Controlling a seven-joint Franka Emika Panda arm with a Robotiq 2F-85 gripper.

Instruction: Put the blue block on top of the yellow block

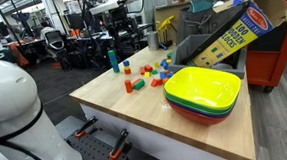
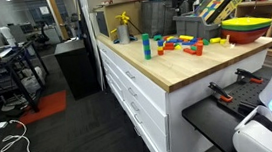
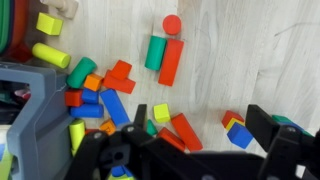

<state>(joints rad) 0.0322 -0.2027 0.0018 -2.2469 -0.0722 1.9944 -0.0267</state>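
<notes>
Wrist view: gripper (image 3: 190, 152) hung over the wooden table (image 3: 250, 60), pointing down, jaws spread wide and empty. Blue block (image 3: 241, 137) lay near one finger; yellow block (image 3: 161, 113) sat apart from it, between the jaws.

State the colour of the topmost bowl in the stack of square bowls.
Yellow-green. The topmost bowl shows best in an exterior view.

You see blue block (image 3: 240, 136): small bright-blue cube, lying flat, lower right of wrist view. Yellow block (image 3: 161, 112): small yellow cube, flat, lower centre, apart from blue.
</notes>
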